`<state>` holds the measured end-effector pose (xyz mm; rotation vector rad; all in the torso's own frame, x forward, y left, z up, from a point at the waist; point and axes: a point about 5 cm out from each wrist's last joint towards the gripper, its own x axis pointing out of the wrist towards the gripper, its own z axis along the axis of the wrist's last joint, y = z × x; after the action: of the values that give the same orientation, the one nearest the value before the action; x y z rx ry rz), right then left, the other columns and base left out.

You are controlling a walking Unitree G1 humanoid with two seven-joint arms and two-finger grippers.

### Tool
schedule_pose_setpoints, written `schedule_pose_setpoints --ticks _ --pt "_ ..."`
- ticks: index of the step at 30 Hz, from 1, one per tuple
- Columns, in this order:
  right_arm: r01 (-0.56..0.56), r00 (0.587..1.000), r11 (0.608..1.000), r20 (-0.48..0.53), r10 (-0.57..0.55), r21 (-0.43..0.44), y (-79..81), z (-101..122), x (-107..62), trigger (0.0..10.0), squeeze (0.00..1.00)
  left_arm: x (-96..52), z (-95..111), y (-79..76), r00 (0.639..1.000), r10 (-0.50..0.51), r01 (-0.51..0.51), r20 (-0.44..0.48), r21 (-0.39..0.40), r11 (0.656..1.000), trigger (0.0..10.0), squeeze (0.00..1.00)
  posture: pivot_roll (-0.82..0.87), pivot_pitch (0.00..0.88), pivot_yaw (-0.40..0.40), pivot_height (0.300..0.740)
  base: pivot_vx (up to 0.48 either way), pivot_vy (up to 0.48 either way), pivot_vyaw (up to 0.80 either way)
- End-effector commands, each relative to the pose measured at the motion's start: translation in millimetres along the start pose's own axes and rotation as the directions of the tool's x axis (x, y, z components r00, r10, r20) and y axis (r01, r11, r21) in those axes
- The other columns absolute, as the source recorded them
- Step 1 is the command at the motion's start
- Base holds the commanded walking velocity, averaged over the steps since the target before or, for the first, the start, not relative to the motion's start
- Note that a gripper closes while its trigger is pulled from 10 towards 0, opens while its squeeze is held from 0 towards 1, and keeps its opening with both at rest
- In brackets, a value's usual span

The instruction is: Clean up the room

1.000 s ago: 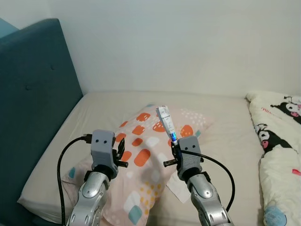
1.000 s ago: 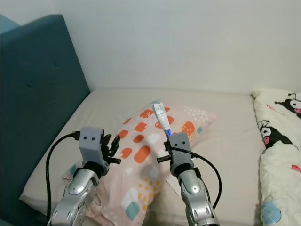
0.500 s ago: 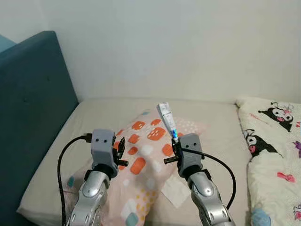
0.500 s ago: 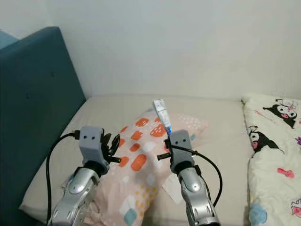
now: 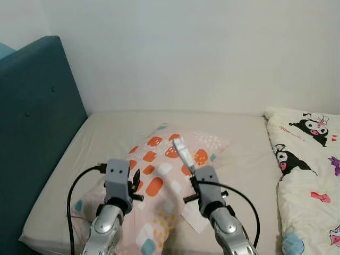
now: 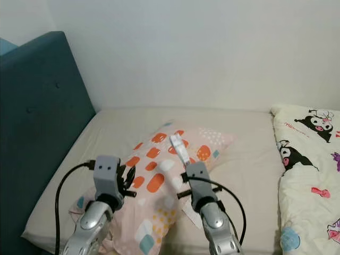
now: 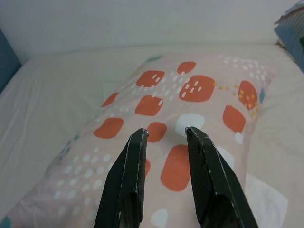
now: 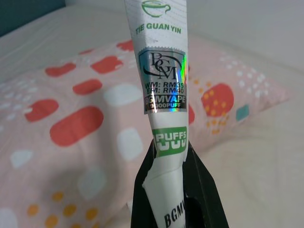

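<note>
My right gripper [image 5: 192, 170] is shut on a white vape wrapper [image 5: 183, 151], printed "TIE GUAN YIN" with a green patch [image 8: 164, 104]. It holds the wrapper upright above a pink pillow with orange spots [image 5: 159, 175] on the bed. To its left my left gripper [image 5: 136, 180] hovers over the same pillow. Between its open fingers [image 7: 130, 180] there is only pillow. A white paper [image 5: 192, 217] lies by the pillow's near edge, below my right arm.
The beige mattress [image 5: 244, 164] runs back to a white wall. A teal padded headboard [image 5: 32, 122] rises on the left. A white cartoon-print duvet [image 5: 311, 170] is bunched on the right.
The camera has swung to the right, bringing more of the duvet into view. Both arms have sunk lower in the picture, and the wrapper now leans further to the left.
</note>
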<state>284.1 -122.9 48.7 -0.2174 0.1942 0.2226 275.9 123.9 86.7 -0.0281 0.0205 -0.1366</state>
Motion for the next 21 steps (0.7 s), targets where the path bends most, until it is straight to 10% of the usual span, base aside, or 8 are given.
schedule_pose_setpoints --ticks 1,21 --pt "-0.005 0.999 1.000 -0.034 0.006 0.020 2.0 -10 -3.8 10.0 0.00 -4.0 -11 1.4 0.999 0.000 0.001 -0.039 0.027 1.000 10.0 0.00 -0.02 0.073 -0.035 0.739 0.000 0.000 0.00" --pt "0.043 0.999 0.994 -0.022 -0.041 0.100 -2.5 -11 -6.5 10.0 0.00 -2.8 -17 4.9 0.998 0.047 -0.047 -0.053 0.003 0.999 10.0 0.00 -0.03 0.073 -0.028 0.739 0.000 0.000 -0.14"
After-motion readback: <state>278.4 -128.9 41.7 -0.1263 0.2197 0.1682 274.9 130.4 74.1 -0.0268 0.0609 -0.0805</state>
